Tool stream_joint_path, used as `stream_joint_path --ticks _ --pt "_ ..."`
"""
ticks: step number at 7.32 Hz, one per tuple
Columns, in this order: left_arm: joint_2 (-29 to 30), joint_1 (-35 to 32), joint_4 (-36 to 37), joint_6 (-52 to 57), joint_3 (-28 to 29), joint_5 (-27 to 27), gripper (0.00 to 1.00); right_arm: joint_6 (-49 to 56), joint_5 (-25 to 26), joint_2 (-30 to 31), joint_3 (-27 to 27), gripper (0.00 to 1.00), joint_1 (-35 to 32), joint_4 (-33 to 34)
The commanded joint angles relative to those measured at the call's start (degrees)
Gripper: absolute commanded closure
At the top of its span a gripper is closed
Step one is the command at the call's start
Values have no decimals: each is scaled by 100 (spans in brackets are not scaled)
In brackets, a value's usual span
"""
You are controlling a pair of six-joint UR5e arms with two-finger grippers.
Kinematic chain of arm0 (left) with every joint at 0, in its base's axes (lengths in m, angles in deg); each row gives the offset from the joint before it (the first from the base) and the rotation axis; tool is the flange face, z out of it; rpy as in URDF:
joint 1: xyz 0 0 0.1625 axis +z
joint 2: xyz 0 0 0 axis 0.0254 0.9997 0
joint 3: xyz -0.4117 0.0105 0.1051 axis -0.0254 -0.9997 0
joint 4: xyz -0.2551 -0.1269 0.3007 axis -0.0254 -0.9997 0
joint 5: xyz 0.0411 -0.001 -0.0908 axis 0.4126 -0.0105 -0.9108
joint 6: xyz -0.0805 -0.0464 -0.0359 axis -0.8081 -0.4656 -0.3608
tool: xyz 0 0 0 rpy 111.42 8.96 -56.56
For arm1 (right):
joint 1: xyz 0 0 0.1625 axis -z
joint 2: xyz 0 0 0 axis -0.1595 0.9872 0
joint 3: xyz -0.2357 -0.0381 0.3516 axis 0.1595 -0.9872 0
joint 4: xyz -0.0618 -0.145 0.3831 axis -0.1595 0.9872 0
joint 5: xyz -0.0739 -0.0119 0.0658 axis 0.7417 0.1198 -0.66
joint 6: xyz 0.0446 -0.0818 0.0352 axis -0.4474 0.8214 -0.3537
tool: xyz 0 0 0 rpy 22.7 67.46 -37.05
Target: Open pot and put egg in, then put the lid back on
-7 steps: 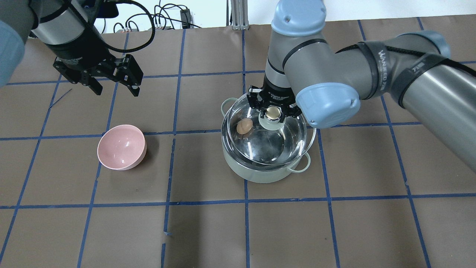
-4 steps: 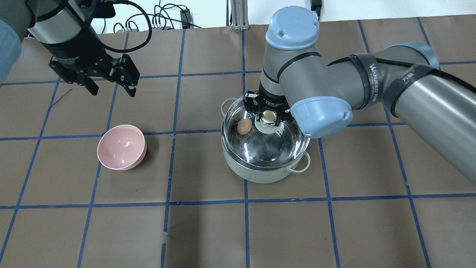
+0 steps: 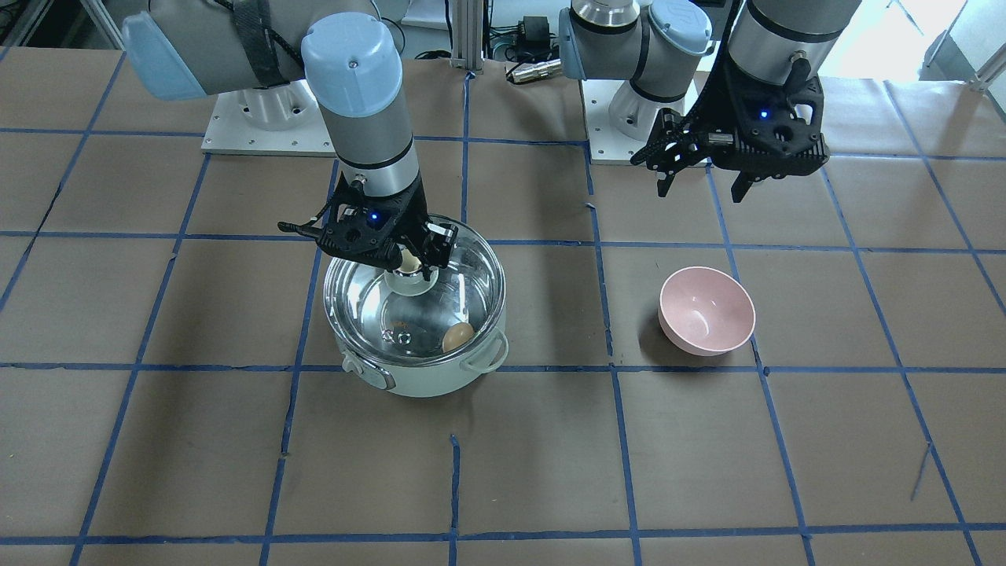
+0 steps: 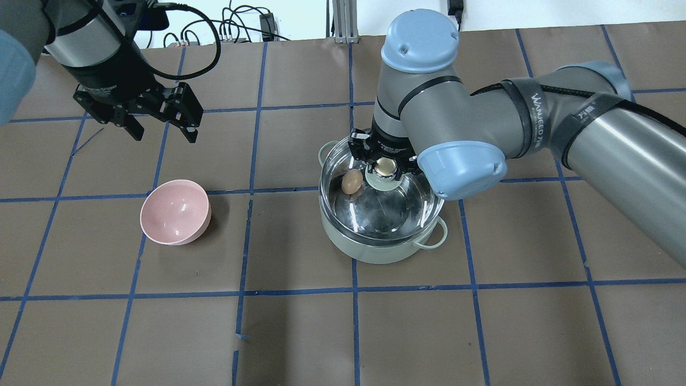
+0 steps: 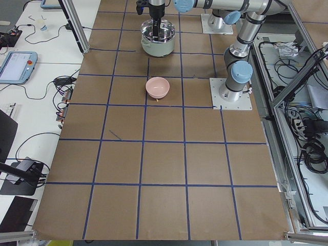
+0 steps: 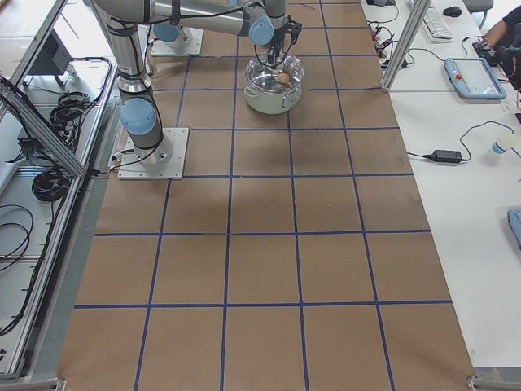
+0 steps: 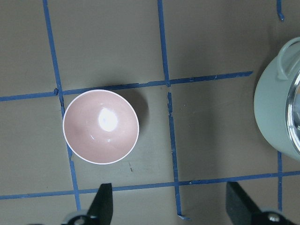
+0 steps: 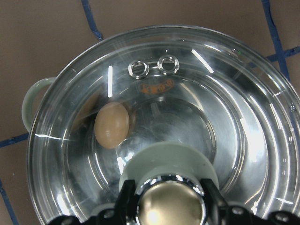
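Brown paper covers the table [image 4: 300,332], crossed by a grid of blue tape [image 4: 353,290]. Black cables [image 4: 236,24] lie at the overhead view's top edge. A white bench [image 5: 36,87] fills the left of the exterior left view.

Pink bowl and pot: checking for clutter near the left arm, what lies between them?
Only bare brown paper crossed by a blue tape line lies between the pink bowl and the pot, clearest in the overhead view.

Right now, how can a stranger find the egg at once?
Look at the mint-green pot under the right hand. Inside, under the glass lid, lies the egg. It is small, tan and oval, unlike the round shiny knob beside it.
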Motion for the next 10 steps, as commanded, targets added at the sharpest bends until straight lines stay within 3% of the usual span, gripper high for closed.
stream_joint_path --ticks 1,4,5,10 --pt "-10 -2 7 -5 -18 1 14 -122 -116 2 -2 61 -4 18" --pt "8 15 -10 -223 78 -112 14 -140 -117 -6 -10 61 -12 10" --pt "8 33 -28 -660 87 -113 11 -140 -169 -33 -10 61 -12 18" --pt "-36 42 -195 -744 97 -113 0 -52 -275 -77 -28 61 5 45"
